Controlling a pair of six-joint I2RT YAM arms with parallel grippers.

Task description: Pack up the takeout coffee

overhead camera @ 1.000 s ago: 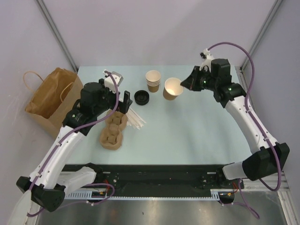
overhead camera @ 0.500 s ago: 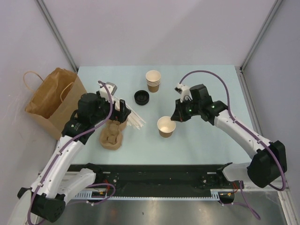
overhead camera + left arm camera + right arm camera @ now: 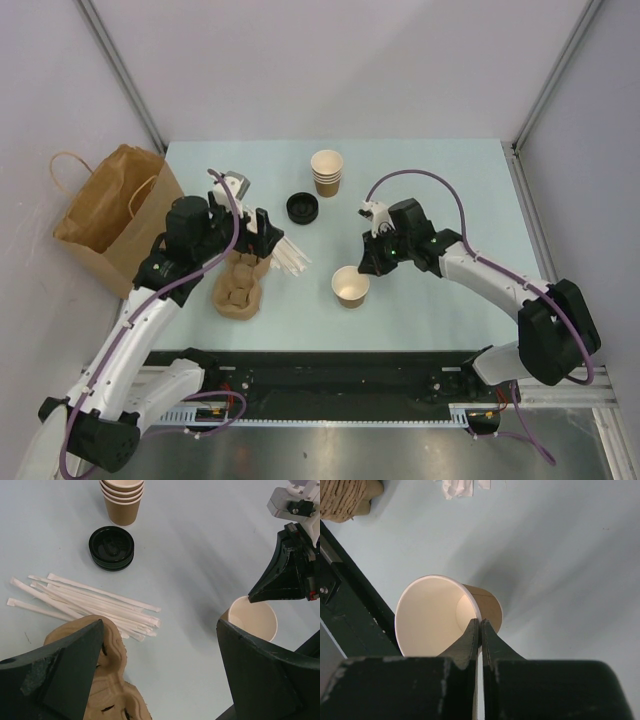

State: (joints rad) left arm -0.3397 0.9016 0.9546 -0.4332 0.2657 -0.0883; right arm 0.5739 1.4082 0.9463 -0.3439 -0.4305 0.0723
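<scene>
No cup with a black lid shows in any view. My right gripper (image 3: 366, 268) is shut on the rim of a lidless tan paper cup (image 3: 350, 286), one finger inside and one outside (image 3: 479, 625). The cup (image 3: 435, 615) is tilted, low over the table's middle; it also shows in the left wrist view (image 3: 255, 622). My left gripper (image 3: 262, 232) is open and empty (image 3: 160, 630), above the far end of a brown pulp cup carrier (image 3: 240, 283) (image 3: 107, 700).
A stack of black lids (image 3: 302, 207) (image 3: 112, 547) lies mid-table beside a stack of lidless tan cups (image 3: 326, 172) (image 3: 122, 500). Wrapped white straws (image 3: 290, 255) (image 3: 90, 600) lie next to the carrier. A large brown paper bag (image 3: 110, 210) stands at the left edge.
My right gripper has carried the lidless cup from beside the cup stack toward the near middle of the table and lowered it. My left gripper shifted slightly over the carrier.
</scene>
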